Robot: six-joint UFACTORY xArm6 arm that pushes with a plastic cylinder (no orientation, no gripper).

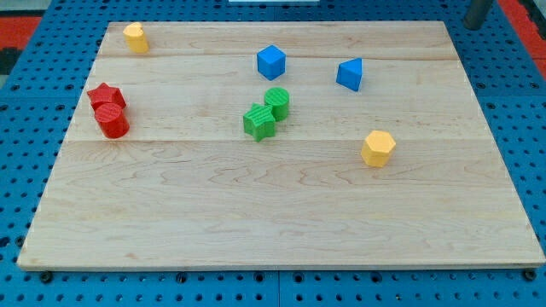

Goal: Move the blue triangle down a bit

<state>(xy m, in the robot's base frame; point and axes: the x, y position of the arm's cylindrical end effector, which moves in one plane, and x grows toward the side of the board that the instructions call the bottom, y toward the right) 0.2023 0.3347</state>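
The counter's point(281, 239) near half is bare wood. Mid-counter lie a yellow hexagon point(377, 147), two touching green blocks point(266, 112) and two touching red blocks point(108, 109). Farther, toward the far right corner, sits the blue triangle point(350, 74), with room below it; a blue cube point(270, 61) lies to its left, and a yellow block point(135, 37) sits at the far left corner. My tip shows, the rod's lower end, just beyond the far right corner; there are no jaws. No writing is visible.

Two blue blocks point(270, 62) point(350, 74), two red point(106, 95) point(112, 121), two green point(276, 101) point(259, 121), two yellow point(135, 37) point(377, 148); eight in all.
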